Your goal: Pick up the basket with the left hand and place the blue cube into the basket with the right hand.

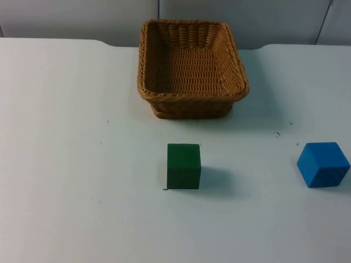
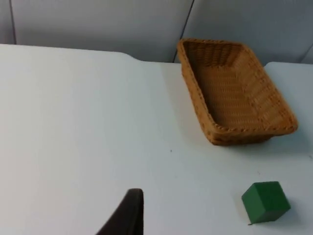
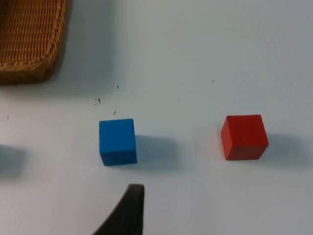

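Observation:
An empty brown wicker basket point(image 1: 189, 99) stands at the back middle of the table. It lies well ahead of my left gripper point(image 2: 128, 215) and apart from it, its rim point(image 2: 244, 131) untouched. The blue cube point(image 1: 323, 164) rests on the table at the right, in front of the basket and to its right. My right gripper point(image 3: 128, 208) hovers close behind the blue cube point(image 3: 117, 141) without touching it. Nothing is held in either wrist view.
A green cube point(image 1: 184, 166) sits in the middle of the table in front of the basket, also seen as the green cube point(image 2: 265, 201). A red cube point(image 3: 243, 137) lies beside the blue one. The basket's corner point(image 3: 29, 44) is beyond the blue cube. The grey wall point(image 1: 82, 16) closes the back.

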`<state>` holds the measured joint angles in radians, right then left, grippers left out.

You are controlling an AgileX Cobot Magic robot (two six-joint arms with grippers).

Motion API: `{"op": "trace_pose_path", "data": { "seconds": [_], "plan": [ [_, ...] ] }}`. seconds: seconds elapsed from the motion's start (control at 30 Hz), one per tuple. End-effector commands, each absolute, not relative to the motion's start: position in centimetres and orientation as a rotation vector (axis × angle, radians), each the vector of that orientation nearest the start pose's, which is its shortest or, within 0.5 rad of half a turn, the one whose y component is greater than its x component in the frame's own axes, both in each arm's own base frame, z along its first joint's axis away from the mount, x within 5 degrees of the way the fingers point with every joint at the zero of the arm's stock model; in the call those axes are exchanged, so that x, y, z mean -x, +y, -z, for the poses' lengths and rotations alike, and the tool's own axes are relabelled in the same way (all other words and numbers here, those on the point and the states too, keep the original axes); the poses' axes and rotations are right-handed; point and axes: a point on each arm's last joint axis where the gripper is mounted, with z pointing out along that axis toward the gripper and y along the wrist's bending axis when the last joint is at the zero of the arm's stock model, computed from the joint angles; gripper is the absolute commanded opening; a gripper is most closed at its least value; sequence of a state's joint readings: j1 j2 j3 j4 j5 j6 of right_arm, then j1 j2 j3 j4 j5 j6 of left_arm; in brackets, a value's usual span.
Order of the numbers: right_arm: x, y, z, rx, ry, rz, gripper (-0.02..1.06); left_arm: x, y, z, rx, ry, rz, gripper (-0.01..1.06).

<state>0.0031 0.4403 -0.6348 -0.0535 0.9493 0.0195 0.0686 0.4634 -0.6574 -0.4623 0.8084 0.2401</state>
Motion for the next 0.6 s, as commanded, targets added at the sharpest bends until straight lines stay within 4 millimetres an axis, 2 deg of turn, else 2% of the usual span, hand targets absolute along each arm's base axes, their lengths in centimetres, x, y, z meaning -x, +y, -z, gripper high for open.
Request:
{"op": "trace_pose_path", "data": {
  "seconds": [0.0,0.07,0.17,0.2,0.3,0.33,0.4,0.43,0.47,0.57],
  "plan": [
    [-7.6,-0.4,-31.5,-0.013,2.244,0.051,1.05,-9.8,-2.7,-34.0,-0.057,1.999,0.411,1.0],
    [-7.8,-0.4,-31.4,-0.013,2.251,0.051,1.05,-10.5,-2.8,-33.9,-0.06,2.007,0.43,1.0],
    [-8.4,-0.4,-31.2,-0.012,2.271,0.049,1.05,-13.5,-3.2,-33.0,-0.069,2.052,0.519,1.0],
    [-8.4,-0.4,-31.2,-0.012,2.271,0.049,1.05,-13.5,-3.2,-33.0,-0.069,2.052,0.519,1.0],
    [-8.8,-0.4,-31.2,-0.009,2.274,0.05,1.05,-16.2,-3.6,-31.9,-0.081,2.081,0.617,1.0],
    [-8.8,-0.4,-31.2,-0.009,2.274,0.05,1.05,-16.2,-3.6,-31.9,-0.081,2.081,0.617,1.0],
    [-8.9,-0.4,-31.3,-0.008,2.26,0.05,1.05,-18.3,-3.9,-31.1,-0.087,2.08,0.701,1.0],
    [-8.9,-0.4,-31.3,-0.008,2.26,0.05,1.05,-19.2,-4.0,-30.6,-0.098,2.092,0.715,1.0],
    [-8.9,-0.4,-31.3,-0.008,2.26,0.05,1.05,-19.2,-4.0,-30.6,-0.098,2.092,0.715,1.0],
    [-8.9,-0.4,-31.2,-0.008,2.264,0.05,1.05,-21.8,-4.0,-30.3,-0.101,2.122,0.74,1.0]
  ]
}}
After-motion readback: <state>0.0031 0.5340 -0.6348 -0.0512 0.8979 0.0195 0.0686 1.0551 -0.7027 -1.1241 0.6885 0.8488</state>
